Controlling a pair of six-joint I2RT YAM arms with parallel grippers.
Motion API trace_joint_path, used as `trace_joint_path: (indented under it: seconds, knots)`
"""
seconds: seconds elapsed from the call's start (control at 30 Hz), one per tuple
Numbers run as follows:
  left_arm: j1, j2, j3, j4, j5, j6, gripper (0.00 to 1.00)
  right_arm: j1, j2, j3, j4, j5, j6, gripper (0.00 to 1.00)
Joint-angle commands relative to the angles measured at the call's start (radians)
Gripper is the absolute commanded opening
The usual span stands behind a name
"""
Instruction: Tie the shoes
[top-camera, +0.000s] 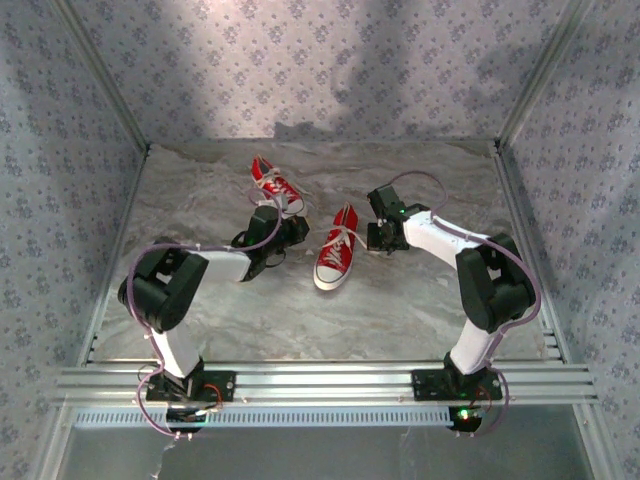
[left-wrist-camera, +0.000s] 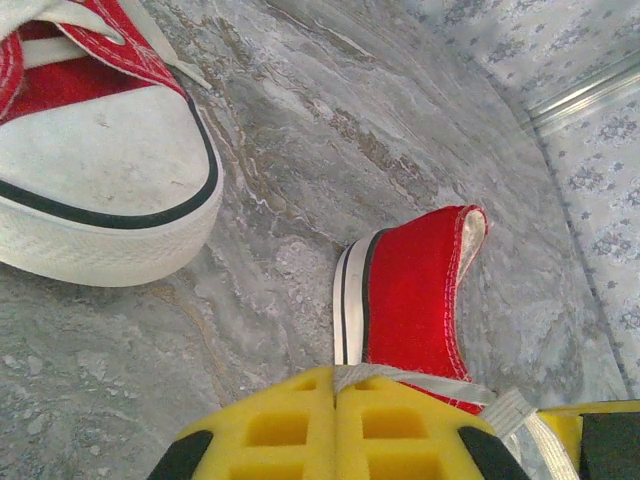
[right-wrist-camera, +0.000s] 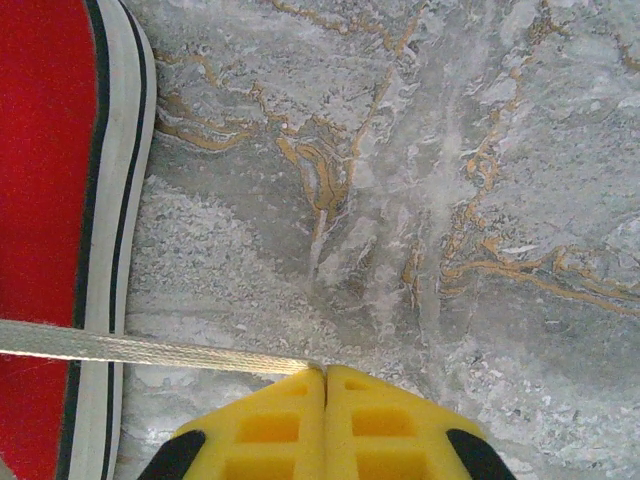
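Two red shoes with white soles lie on the marble table. One shoe is in the middle, the other shoe farther back on the left. My left gripper sits just left of the middle shoe, and its yellow jaws are shut on a white lace beside that shoe's heel. The back shoe's white toe cap fills the upper left. My right gripper is just right of the middle shoe, shut on the other lace, which runs taut.
Patterned walls enclose the table at the back and sides, with metal rails along the edges. Bare marble stretches in front of the shoes toward the arm bases.
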Motion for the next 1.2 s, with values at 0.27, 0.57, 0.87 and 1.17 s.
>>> trace_joint_path:
  seconds: [0.27, 0.57, 0.87, 1.17]
  knots:
    - [0.011, -0.046, -0.038, -0.001, -0.099, 0.006, 0.0, -0.018, 0.033, -0.002, -0.092, 0.079, 0.045, 0.0]
    - [0.015, -0.048, -0.056, 0.003, -0.11, -0.002, 0.0, -0.027, 0.037, -0.01, -0.096, 0.087, 0.056, 0.0]
    - [0.005, -0.026, -0.025, 0.074, 0.016, 0.043, 0.0, -0.011, 0.009, -0.004, -0.036, 0.047, 0.025, 0.0]
    - [-0.09, -0.101, 0.207, -0.383, -0.116, 0.369, 0.87, 0.019, -0.223, -0.054, 0.081, 0.093, 0.024, 0.66]
